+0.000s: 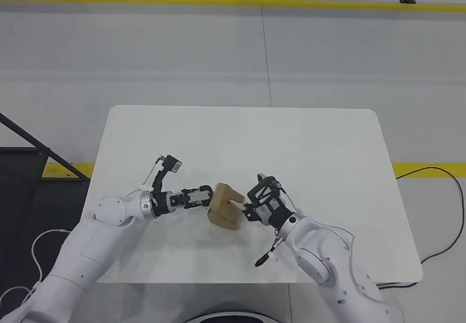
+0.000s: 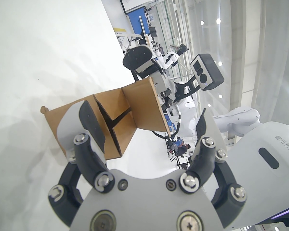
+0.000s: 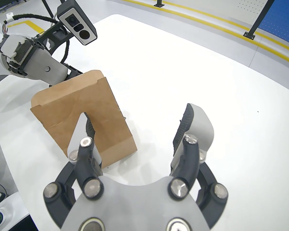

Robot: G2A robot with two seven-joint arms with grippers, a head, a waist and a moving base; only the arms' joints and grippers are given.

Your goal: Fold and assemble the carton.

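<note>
**A:** Where does it lie?

**B:** The half-formed brown cardboard carton [image 1: 226,207] stands on the white table [image 1: 313,145] between the two arms. Its long side runs crosswise to the line joining them, and both are about equally near.

**A:** The pincers?

**B:** Both are spread and holding nothing. The left gripper [image 2: 144,114] faces the open mouth. The right gripper [image 3: 137,114] has one finger at the closed outer wall.

**A:** Do the views differ?

**B:** The left wrist view shows the inner flaps [image 2: 113,106] with a dark gap between them. The right wrist view shows the plain back panel.

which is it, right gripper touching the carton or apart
Cannot tell. In the right wrist view one finger of the right gripper overlaps the carton, hiding any gap.
</note>
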